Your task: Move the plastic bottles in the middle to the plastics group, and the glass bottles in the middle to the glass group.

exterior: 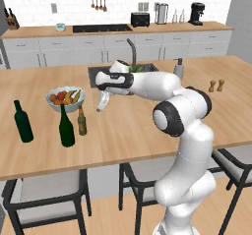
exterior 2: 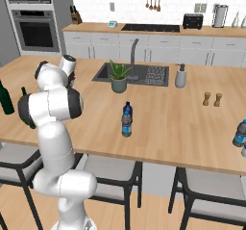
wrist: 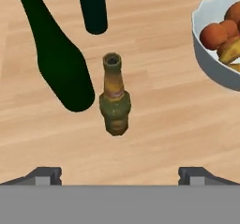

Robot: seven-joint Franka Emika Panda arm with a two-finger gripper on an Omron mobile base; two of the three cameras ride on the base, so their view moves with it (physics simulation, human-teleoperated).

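**Amber bottle set beside the wine bottles, fingers released**

Amber glass bottle [wrist: 114,100] upright on the table [wrist: 154,124], just beside the nearer green wine bottle [wrist: 61,63], below and ahead of the spread, empty fingers [wrist: 44,174]. Long axis vertical. Dark-blue plastic bottle [exterior 2: 127,119] mid-table, well apart. No readable labels.

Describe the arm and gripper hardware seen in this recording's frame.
The arm is glossy white, built of rounded, bulbous segments with dark grey to black joint rings and end caps. The gripper is a white hand; in the hand view its two small finger tips look dark grey. No cables or markings visible.
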